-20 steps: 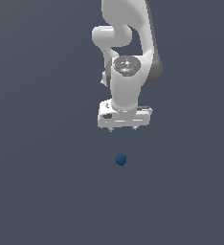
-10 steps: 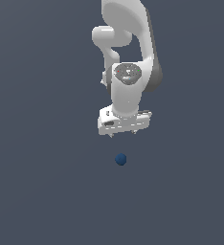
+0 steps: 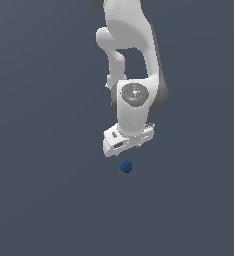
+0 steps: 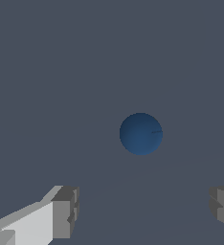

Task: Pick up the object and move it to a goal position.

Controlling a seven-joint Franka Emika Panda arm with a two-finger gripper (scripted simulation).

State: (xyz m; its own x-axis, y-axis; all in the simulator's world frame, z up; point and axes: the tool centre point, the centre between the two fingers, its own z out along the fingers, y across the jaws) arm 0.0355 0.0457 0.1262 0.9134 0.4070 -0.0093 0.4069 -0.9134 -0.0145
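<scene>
The object is a small dark blue ball (image 3: 126, 166) lying on the plain grey floor, just below the white gripper (image 3: 127, 148) in the exterior view. In the wrist view the ball (image 4: 140, 133) shows whole, beyond the gap between the two grey fingertips (image 4: 66, 210). The gripper (image 4: 145, 209) is open, its fingers wide apart with nothing between them. It hangs a short way above the ball without touching it. The fingers themselves barely show in the exterior view, hidden under the hand.
The white arm (image 3: 131, 55) rises behind the gripper to the top of the exterior view. A uniform dark grey surface (image 3: 44, 200) lies all around, with no other objects in sight.
The gripper has come down toward the ball and twisted a little, so the gap between them is much smaller. The ball has not moved.
</scene>
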